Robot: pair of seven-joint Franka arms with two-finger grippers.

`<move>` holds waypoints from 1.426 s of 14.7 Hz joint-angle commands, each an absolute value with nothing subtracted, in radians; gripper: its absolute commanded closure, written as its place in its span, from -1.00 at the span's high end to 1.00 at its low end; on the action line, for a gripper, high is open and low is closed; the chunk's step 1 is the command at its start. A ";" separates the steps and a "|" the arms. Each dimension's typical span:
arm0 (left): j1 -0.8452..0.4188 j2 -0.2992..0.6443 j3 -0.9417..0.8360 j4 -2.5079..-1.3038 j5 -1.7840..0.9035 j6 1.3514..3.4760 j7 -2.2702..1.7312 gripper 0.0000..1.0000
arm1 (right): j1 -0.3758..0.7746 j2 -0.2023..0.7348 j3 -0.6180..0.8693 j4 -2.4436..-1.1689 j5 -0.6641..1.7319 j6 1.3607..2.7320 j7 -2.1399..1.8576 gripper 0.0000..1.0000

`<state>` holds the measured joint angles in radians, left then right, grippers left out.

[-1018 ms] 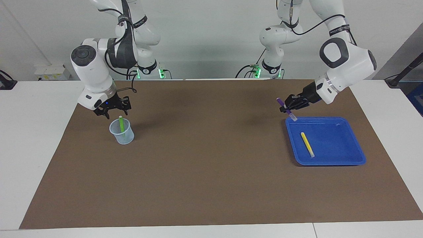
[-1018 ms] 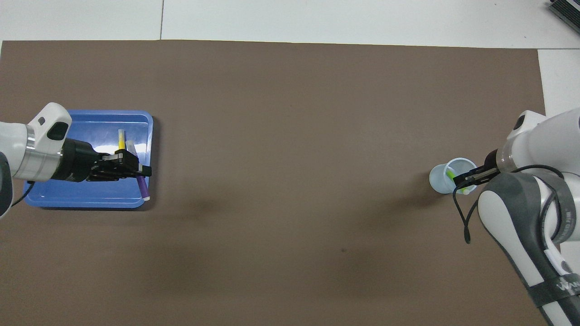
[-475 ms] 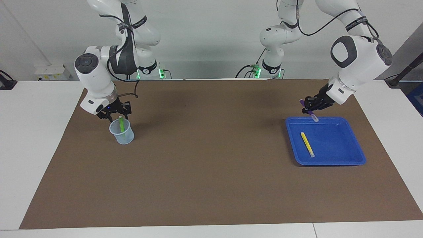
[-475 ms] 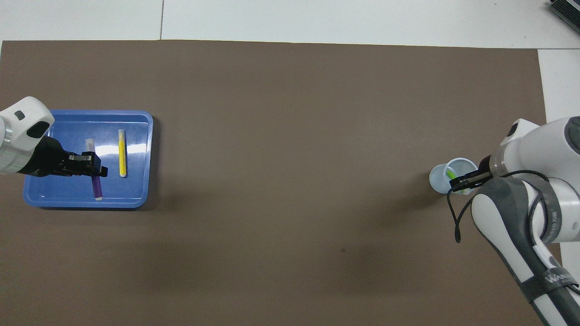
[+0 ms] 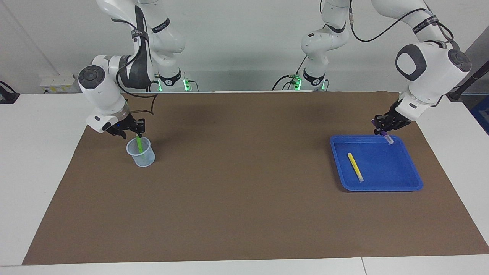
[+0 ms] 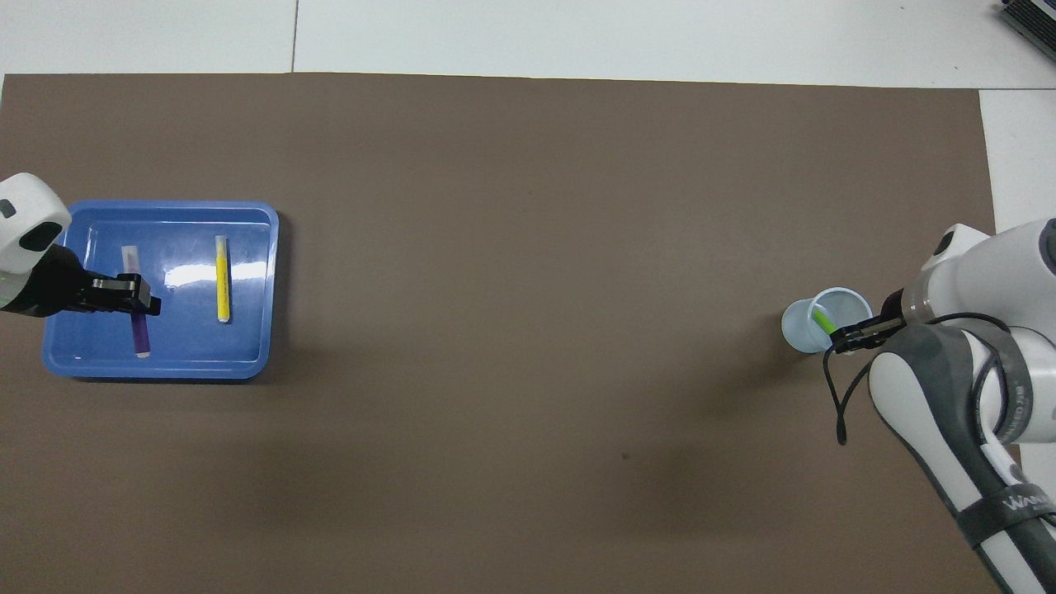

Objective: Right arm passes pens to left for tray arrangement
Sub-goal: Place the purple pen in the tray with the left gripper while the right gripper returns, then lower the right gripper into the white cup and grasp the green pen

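Holding purple pen at mid-barrel, my left tool clamped shut, over blue tray, frame's right. Yellow pen lies in tray. Green pen stands in cup, frame's left; my right tool at its top, grip untellable. Pens: light, stiff, smooth; take mid-barrel.

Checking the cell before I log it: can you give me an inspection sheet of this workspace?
Surface: brown mat, flat.
Job's things: yellow pen lies in the blue tray; green pen stands in the cup.
Clutter: nothing seen.
Pincers: left pincer shut on the purple pen, over the tray; right pincer at the green pen's top.
Cables: black cable loops off the right arm.
Surroundings: white table around the mat.
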<state>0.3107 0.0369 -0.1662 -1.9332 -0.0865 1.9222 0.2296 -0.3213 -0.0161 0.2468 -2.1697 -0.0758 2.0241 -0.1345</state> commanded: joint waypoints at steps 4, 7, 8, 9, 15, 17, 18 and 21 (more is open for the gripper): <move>0.347 0.101 -0.175 -1.945 -0.057 2.034 0.255 -1.00 | -0.333 -0.037 0.261 -2.184 -0.034 2.005 -0.095 0.11; 0.348 0.129 -0.175 -1.956 -0.058 2.088 0.264 -1.00 | -0.330 -0.035 0.261 -2.184 -0.035 2.019 -0.094 0.00; 0.348 0.136 -0.175 -1.957 -0.058 2.103 0.262 -1.00 | -0.330 -0.034 0.261 -2.184 -0.035 2.020 -0.094 0.00; 0.348 0.147 -0.175 -1.966 -0.058 2.123 0.262 -1.00 | -0.330 -0.034 0.261 -2.186 -0.034 2.020 -0.094 0.00; 0.362 0.207 -0.175 -1.985 -0.058 2.227 0.264 -1.00 | -0.330 -0.034 0.261 -2.194 -0.035 2.022 -0.097 -0.12; 0.367 0.230 -0.175 -2.003 -0.058 2.278 0.265 -1.00 | -0.330 -0.034 0.261 -2.192 -0.034 2.022 -0.097 -0.31; 0.368 0.245 -0.175 -2.008 -0.057 2.304 0.264 -1.00 | -0.330 -0.034 0.261 -2.194 -0.035 2.022 -0.097 -0.42; 0.368 0.279 -0.175 -2.034 -0.058 2.391 0.255 -1.00 | -0.328 -0.034 0.261 -2.192 -0.035 2.022 -0.097 -0.73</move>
